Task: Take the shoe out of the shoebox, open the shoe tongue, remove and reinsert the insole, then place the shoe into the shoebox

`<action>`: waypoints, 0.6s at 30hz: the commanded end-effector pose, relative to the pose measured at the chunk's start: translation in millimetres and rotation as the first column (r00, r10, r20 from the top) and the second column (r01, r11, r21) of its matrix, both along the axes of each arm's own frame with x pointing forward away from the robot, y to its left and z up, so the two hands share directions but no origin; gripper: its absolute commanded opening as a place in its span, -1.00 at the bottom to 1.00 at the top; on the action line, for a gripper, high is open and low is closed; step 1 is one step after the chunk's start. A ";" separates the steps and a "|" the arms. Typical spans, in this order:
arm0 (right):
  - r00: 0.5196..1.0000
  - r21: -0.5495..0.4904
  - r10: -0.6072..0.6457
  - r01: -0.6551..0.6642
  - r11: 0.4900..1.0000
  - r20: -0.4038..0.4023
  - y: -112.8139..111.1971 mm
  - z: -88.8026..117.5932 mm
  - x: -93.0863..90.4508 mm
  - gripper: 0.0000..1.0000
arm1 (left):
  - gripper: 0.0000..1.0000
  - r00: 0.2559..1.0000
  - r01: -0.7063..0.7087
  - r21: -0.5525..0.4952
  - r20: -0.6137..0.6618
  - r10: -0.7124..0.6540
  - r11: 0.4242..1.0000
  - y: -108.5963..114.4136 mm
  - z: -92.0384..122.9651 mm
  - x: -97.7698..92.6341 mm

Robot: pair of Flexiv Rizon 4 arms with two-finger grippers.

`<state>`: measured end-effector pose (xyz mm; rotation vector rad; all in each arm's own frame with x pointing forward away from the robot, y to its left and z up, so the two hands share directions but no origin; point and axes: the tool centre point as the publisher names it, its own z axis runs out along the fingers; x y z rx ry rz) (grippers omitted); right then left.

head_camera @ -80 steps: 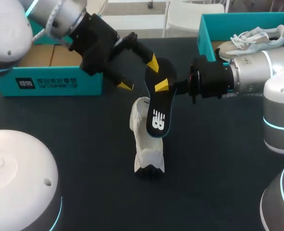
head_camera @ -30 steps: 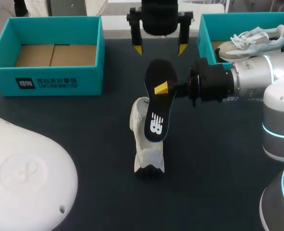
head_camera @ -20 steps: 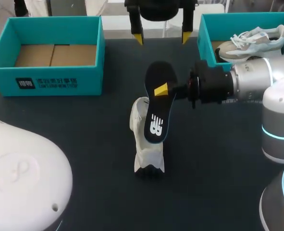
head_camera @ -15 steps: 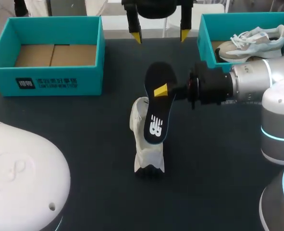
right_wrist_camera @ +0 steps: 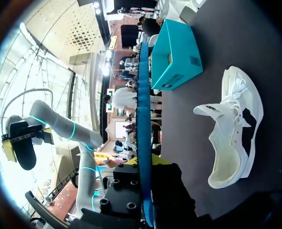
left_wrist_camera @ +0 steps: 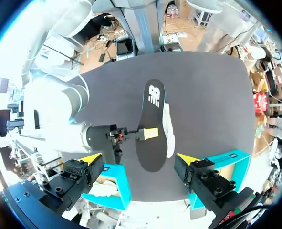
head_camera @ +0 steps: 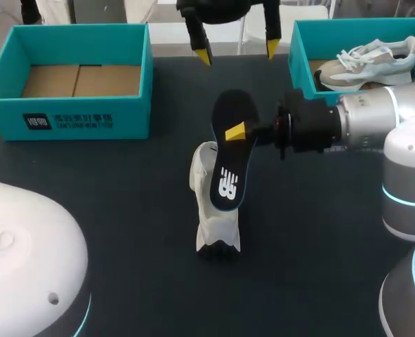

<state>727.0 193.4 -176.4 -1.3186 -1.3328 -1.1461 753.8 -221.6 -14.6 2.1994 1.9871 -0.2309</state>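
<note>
The shoe (head_camera: 218, 210) is seen out on the table (head_camera: 123, 182), well apart from the shoebox (head_camera: 74, 119). The insole (head_camera: 228, 165) is out, pinched above it by the right gripper (head_camera: 236, 132). The left gripper (head_camera: 237, 53) is held wide, empty. Reinsertion and boxing are left.

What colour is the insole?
The insole is black with a white logo; head view.

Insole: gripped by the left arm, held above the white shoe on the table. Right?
No, the right gripper holds the insole, jaws shut on it, above the white shoe on the table. The left gripper hangs open near the table's far edge. The head view shows it.
</note>
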 end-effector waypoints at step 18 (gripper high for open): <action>1.000 -0.040 -0.003 0.002 0.999 -0.024 -13.0 16.2 -9.3 -1.00 | 1.00 0.994 0.054 -0.866 0.001 -0.106 0.498 70.5 -42.9 -14.1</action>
